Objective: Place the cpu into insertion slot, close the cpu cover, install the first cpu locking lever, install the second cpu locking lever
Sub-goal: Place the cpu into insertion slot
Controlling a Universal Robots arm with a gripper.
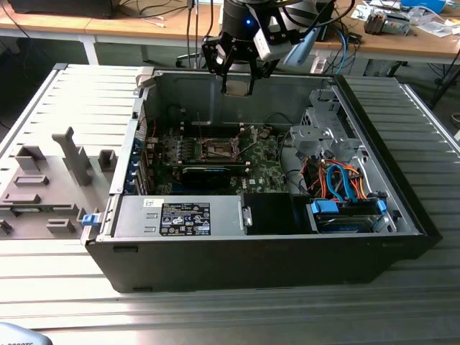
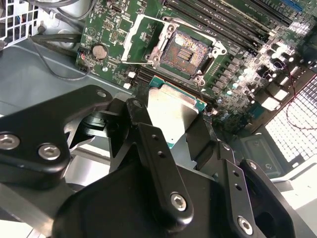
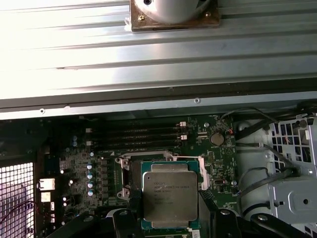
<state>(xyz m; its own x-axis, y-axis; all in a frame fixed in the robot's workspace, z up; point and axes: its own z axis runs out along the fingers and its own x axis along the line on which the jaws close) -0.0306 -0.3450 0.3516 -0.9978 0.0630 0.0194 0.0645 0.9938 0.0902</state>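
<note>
Hovering over the open computer case (image 1: 251, 262), the hand (image 1: 237, 86) is closed on the cpu (image 2: 173, 114), which is pinched by its edges between black fingers (image 2: 153, 148), metal top facing the wrist cameras. The chip is held clear above the green motherboard (image 2: 237, 64), not seated. The insertion slot (image 2: 190, 49) lies bare, contacts exposed. The cpu cover (image 2: 141, 42) is swung open just beside it. The case is set on a ribbed metal tabletop (image 1: 215, 309).
</note>
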